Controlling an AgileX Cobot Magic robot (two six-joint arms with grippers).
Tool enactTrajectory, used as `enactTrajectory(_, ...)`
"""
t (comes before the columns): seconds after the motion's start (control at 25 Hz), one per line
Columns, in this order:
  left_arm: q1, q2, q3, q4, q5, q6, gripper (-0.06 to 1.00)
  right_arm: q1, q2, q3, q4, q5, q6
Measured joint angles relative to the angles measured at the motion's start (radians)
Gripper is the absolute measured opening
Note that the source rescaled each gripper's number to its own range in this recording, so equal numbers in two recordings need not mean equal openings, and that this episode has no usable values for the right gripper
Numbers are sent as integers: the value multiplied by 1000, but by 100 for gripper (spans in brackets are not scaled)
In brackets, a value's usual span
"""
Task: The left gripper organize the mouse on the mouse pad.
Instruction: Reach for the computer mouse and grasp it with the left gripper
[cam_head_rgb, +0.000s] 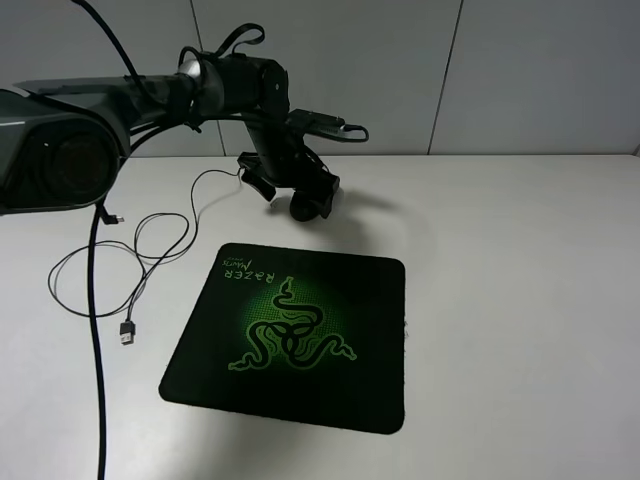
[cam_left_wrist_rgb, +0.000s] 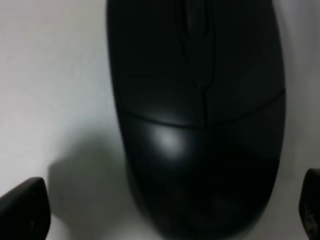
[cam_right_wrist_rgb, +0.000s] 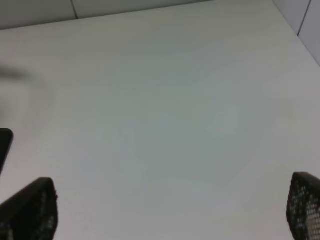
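Nearest lies the mouse pad (cam_head_rgb: 372, 300), flat on the table (cam_head_rgb: 520, 300). Beyond its far edge the mouse (cam_left_wrist_rgb: 200, 125) rests on the table, with the left gripper (cam_left_wrist_rgb: 167, 210) spread wide on either side, not touching it. The mouse is probably light, rigid and slippery. Pinch its flanks mid-body, minding the trailing cable (cam_head_rgb: 150, 250).

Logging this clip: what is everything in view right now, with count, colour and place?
mouse: 1, glossy black, on the table beyond the pad's far edge, under the left gripper
mouse cable: 1, black, looped on the table left of the pad, ending in a USB plug
mouse pad: 1, black with green snake emblem, mid-table
table: 1, white
left gripper: 1, black, jaws open either side of the mouse
right gripper: 1, black, jaws open over bare table
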Motion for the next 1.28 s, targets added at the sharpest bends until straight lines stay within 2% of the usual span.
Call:
enactTrajectory(0.32, -19, 22, -6, 11, -86, 3, 100, 0, 0, 0, 0, 0, 0)
enactTrajectory(0.56, -33, 27, -6, 64, -112, 3, 100, 0, 0, 0, 0, 0, 0)
enactTrajectory(0.72, -34, 27, -6, 70, -115, 3, 100, 0, 0, 0, 0, 0, 0)
enactTrajectory(0.8, -34, 27, -6, 74, -116, 3, 97, 0, 0, 0, 0, 0, 0)
enactTrajectory(0.84, -34, 27, -6, 79, -117, 3, 93, 0, 0, 0, 0, 0, 0)
enactTrajectory(0.92, -34, 27, -7, 87, -118, 3, 75, 0, 0, 0, 0, 0, 0)
enactTrajectory(1.0, -34, 27, -7, 93, -120, 3, 55, 0, 0, 0, 0, 0, 0)
enactTrajectory(1.08, -34, 27, -7, 96, -125, 3, 28, 0, 0, 0, 0, 0, 0)
enactTrajectory(1.16, -34, 27, -7, 97, -130, 3, 7, 0, 0, 0, 0, 0, 0)
enactTrajectory(1.2, -34, 27, -7, 98, -133, 3, 2, 0, 0, 0, 0, 0, 0)
enactTrajectory(1.28, -34, 27, -7, 100, -136, 3, 1, 0, 0, 0, 0, 0, 0)
